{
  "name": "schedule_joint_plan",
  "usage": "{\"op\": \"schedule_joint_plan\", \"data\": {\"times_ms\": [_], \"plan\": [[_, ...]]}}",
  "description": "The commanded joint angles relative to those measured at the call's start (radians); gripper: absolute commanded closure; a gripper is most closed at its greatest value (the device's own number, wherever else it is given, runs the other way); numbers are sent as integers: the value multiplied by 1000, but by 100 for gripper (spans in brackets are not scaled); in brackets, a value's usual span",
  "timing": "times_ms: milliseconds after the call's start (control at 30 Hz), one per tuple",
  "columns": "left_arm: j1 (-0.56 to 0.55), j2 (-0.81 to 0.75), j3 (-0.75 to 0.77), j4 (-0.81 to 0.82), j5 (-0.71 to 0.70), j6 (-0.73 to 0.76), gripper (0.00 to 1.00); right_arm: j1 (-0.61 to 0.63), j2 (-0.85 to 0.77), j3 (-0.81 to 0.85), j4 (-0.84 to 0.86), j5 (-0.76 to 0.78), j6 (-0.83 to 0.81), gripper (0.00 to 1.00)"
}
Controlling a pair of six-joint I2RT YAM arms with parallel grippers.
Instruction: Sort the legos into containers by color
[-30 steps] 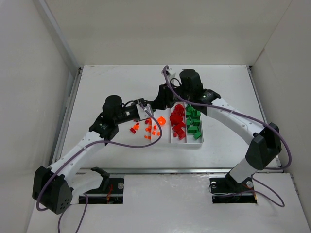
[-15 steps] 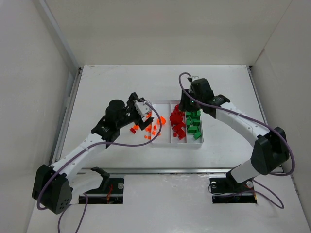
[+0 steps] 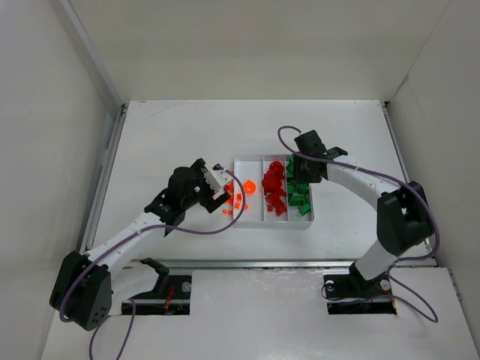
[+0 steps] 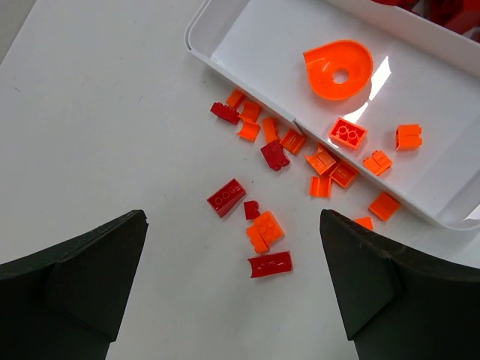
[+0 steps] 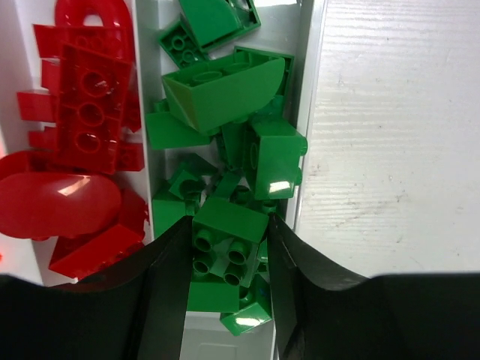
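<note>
White table (image 3: 172, 135) makes the floor of a box with white walls, and two arms reach out over it.

Under the left gripper (image 4: 231, 219) and just ahead of it lie the loose legos (image 4: 226, 197). They are small red and orange ones, spread on the table. This gripper's fingers (image 4: 90, 277) stand wide apart with nothing between them. I think it is open like that so it can come down over one little brick and pinch it. A bit further ahead, off to its right, is the tray (image 4: 255, 45). The lane nearest this gripper holds orange bits, with a round orange piece (image 4: 339, 69) among them. A few orange bricks sit just outside the tray wall.

The right gripper (image 5: 229, 251) hangs over the green lane (image 5: 309, 90). Its fingers press a green brick (image 5: 229, 221) from both sides, so it looks clamped on it. More green ones are piled right under that brick. Beside it, on the left of its own camera view, is the red pile (image 5: 82, 112). My guess is that it holds the brick here because green goes with green, so this is the spot to let go.

A second ago the left gripper was up by the tray edge, near the round orange piece, with its fingers close together. Now it has pulled back a little toward its own arm and opened wide. The right gripper was over the far end of the tray, nearer the orange side. Now it has swung across to the green lane.
</note>
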Motion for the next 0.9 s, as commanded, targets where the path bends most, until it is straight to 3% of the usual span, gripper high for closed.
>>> {"op": "schedule_joint_plan", "data": {"times_ms": [0, 100, 167, 233, 267, 300, 367, 600, 700, 733, 867], "plan": [[15, -4, -2, 14, 12, 95, 0, 8, -2, 57, -25, 27, -26, 60], [27, 5, -2, -18, 60, 124, 0, 8, -12, 69, -25, 18, -37, 45], [39, 28, 8, -47, 96, 145, 4, 8, -26, 79, -35, 5, -46, 41], [48, 44, 17, -78, 156, 197, 14, 8, -40, 90, -35, -7, -55, 35], [48, 62, 17, -104, 172, 213, 29, 8, -54, 106, -45, -17, -55, 34], [48, 73, 17, -113, 181, 222, 35, 8, -66, 123, -45, -18, -66, 32], [48, 111, 28, -135, 192, 263, 43, 8, -78, 135, -45, -28, -75, 30], [120, 263, 161, -193, 184, 335, 45, -12, -87, 206, -64, -40, -125, 29], [191, 340, 308, -360, 309, 524, 56, -23, -87, 243, -50, -67, -155, 29], [228, 391, 387, -483, 375, 670, 56, -32, -68, 260, -27, -88, -176, 29], [271, 530, 535, -766, 422, 940, 52, -45, -8, 312, -4, -129, -216, 29]]}}
